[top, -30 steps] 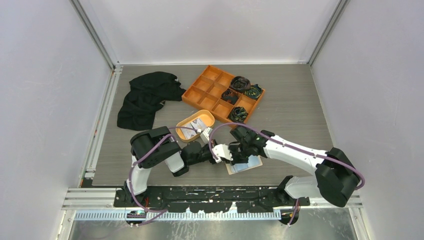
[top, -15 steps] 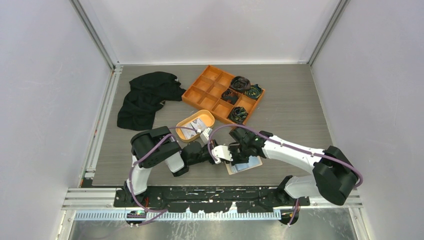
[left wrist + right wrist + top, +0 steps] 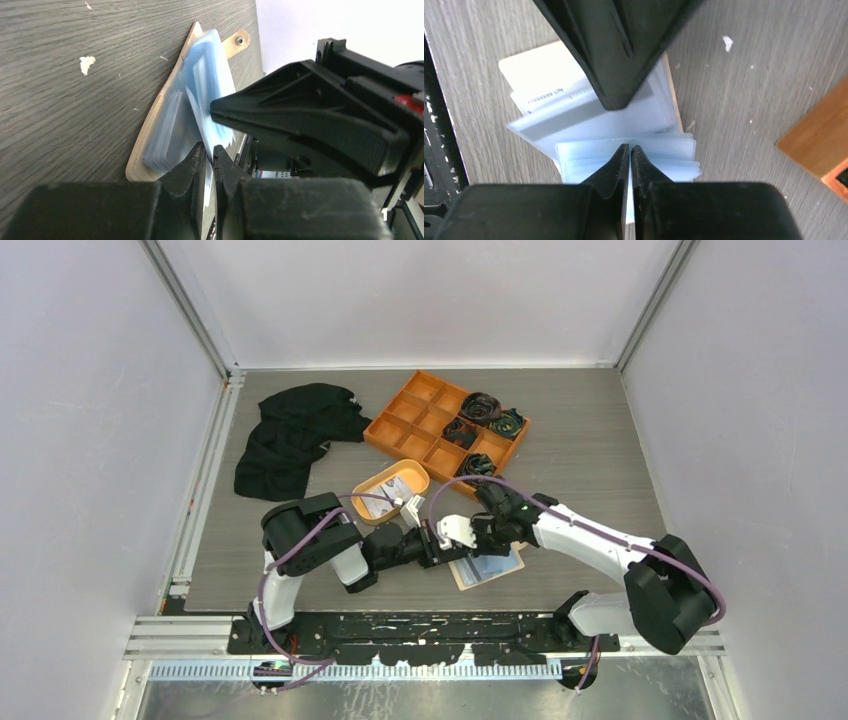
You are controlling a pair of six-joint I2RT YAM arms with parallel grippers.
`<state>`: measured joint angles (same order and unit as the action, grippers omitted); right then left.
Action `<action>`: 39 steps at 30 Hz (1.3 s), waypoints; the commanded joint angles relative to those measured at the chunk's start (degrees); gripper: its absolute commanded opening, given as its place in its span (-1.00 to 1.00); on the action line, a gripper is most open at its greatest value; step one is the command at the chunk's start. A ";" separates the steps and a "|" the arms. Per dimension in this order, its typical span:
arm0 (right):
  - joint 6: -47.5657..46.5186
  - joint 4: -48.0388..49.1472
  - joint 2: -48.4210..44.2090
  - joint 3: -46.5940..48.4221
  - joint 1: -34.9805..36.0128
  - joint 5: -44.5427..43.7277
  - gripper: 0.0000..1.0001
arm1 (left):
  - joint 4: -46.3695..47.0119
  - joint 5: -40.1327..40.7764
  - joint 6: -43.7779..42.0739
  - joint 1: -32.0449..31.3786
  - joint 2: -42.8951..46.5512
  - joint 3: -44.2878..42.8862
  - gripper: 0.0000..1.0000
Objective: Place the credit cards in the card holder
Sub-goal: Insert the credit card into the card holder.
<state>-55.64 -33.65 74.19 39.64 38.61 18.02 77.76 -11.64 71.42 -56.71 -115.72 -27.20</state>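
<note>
The card holder (image 3: 492,570) lies open near the table's front edge, its tan cover (image 3: 139,162) under a fan of clear bluish sleeves (image 3: 664,150). My right gripper (image 3: 630,148) is shut on the edge of one sleeve and holds it up off the stack. My left gripper (image 3: 209,150) comes in from the left, closing on the edge of a clear bluish sleeve. In the top view, both grippers meet over the holder, left (image 3: 447,543) and right (image 3: 480,540). A credit card (image 3: 385,500) lies in the oval dish.
The oval orange dish (image 3: 405,472) stands just behind the left gripper. A large orange divided tray (image 3: 415,425) with dark coiled items sits farther back. A black cloth (image 3: 290,435) lies at the back left. The table's front edge and the arm bases are close behind the holder.
The right gripper has shifted slightly right and away from the front edge, staying over the holder. The holder itself has not moved.
</note>
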 commanded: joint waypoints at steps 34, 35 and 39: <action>5.83 -5.43 -1.83 7.43 -6.39 -5.70 -0.64 | 2.07 -0.72 -1.34 0.86 1.72 0.02 -0.97; 6.41 -5.62 -2.60 7.72 -7.77 -5.82 -0.64 | 1.14 -0.54 -1.75 0.82 2.51 0.16 -0.95; 8.62 -7.57 -5.89 9.83 -13.30 2.42 -0.62 | -6.55 0.52 -4.48 0.86 7.52 0.17 -0.70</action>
<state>-49.45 -39.13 72.73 45.69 29.19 15.73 75.37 -12.03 70.70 -56.16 -114.63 -27.14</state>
